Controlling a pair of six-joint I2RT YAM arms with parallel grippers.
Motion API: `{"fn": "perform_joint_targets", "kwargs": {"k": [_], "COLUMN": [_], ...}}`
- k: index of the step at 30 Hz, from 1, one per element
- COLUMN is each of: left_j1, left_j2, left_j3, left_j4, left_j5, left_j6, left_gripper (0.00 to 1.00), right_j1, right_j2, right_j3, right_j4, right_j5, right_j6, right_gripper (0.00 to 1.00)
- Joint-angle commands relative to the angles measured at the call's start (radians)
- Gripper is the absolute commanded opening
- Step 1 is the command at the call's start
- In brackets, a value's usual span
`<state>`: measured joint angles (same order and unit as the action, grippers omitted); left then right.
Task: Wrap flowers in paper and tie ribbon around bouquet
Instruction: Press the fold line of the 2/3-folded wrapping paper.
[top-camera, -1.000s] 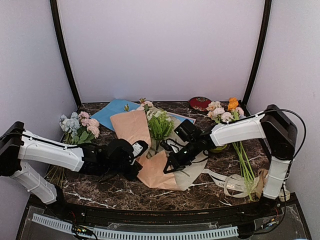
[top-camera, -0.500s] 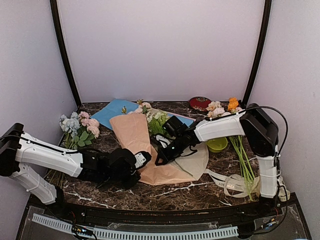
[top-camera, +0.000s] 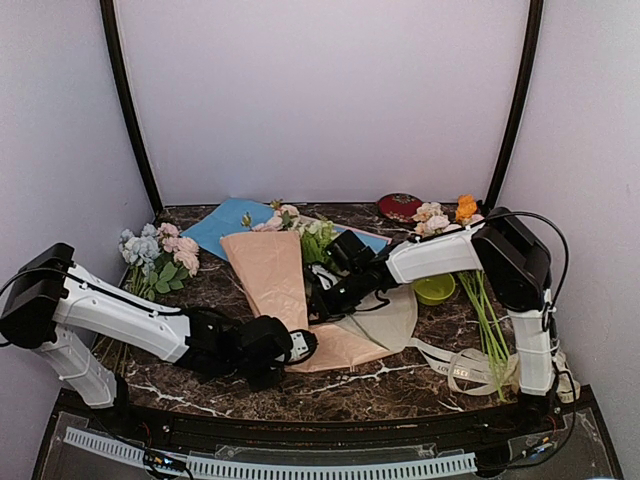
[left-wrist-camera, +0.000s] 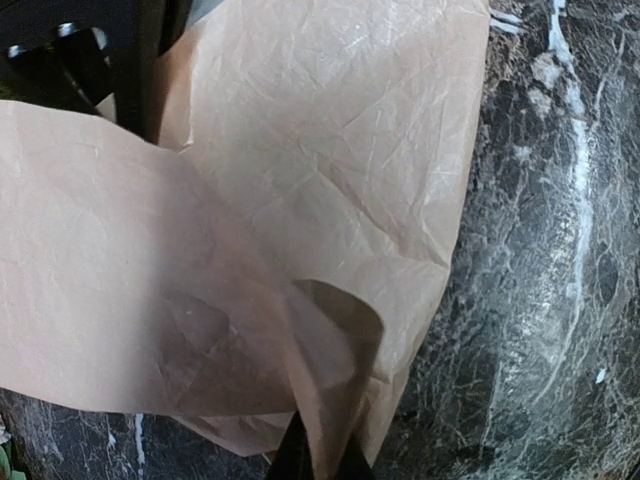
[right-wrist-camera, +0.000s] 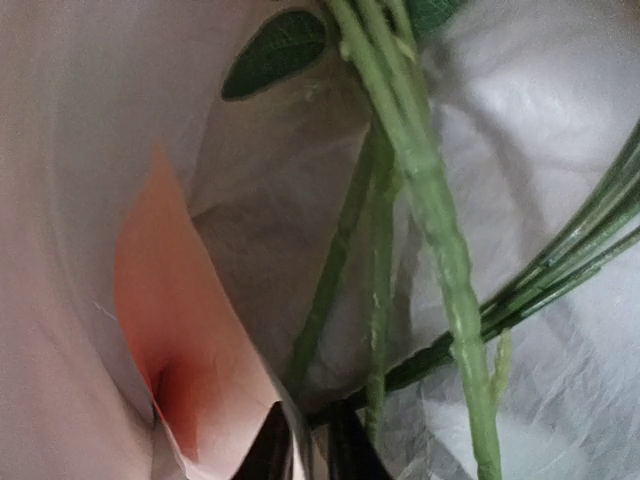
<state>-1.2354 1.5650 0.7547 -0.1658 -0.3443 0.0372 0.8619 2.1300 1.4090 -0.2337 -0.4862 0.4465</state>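
1. Shows the paper mid-frame in the top view, creased, on the table, tapering to a tip at lower centre.
2. Sets the flowers against the paper's upper right edge, with blooms toward the top of the frame and stems running down behind the fold.
3. Finds the left gripper at that lower tip, low over the table.
4. From the left wrist, puts that gripper at bottom centre, jaws closed tight on a curled fold of the paper, with bare table along the right edge.
5. Places the right gripper just right of the paper in the top view, at the stems, over a pale sheet.
6. From the right wrist, has this gripper at bottom centre, its fingertips a narrow slit apart and an edge of the paper dropping into the slit; cannot tell whether that edge is gripped.
7. Shows the flowers there only as green stems and two leaves, crossing from top centre to lower right over the pale sheet.
8. Leaves the ribbon heaped at lower right of the top view, its loose end at the paper's right edge.
9. Keeps a blue sheet under the paper's upper left.
10. Adds a blue-bloomed bunch at left and an orange-bloomed bunch at upper right.
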Motion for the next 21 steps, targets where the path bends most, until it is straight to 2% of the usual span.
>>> {"fn": "perform_joint_targets", "kwargs": {"k": [1,8,14,17,21], "left_j1": [-0.013,-0.013,-0.013,-0.012,-0.012], "left_j2": [0.055,0.114,0.125,0.126,0.125], "left_j3": [0.059,0.086,0.091,0.092,0.092], "left_j4": [-0.088,-0.143,-0.146,-0.146,-0.146], "left_j5": [0.063,0.053,0.055,0.054,0.054], "left_j6": [0.053,0.055,0.056,0.056,0.056], "left_gripper": [0.04,0.04,0.04,0.04,0.04], "right_j1": [-0.018,-0.050,-0.077,-0.078,-0.077], "right_j2": [-0.020,-0.163,-0.236,-0.231,-0.152], "right_j3": [-0.024,-0.093,-0.117,-0.116,-0.057], "right_j4": [0.091,0.128,0.143,0.228,0.247], "right_j5": [-0.007,0.023,0.023,-0.063,-0.098], "right_j6": [0.060,0.101,0.100,0.112,0.135], "right_gripper": [0.18,0.29,0.34,0.40,0.46]}}
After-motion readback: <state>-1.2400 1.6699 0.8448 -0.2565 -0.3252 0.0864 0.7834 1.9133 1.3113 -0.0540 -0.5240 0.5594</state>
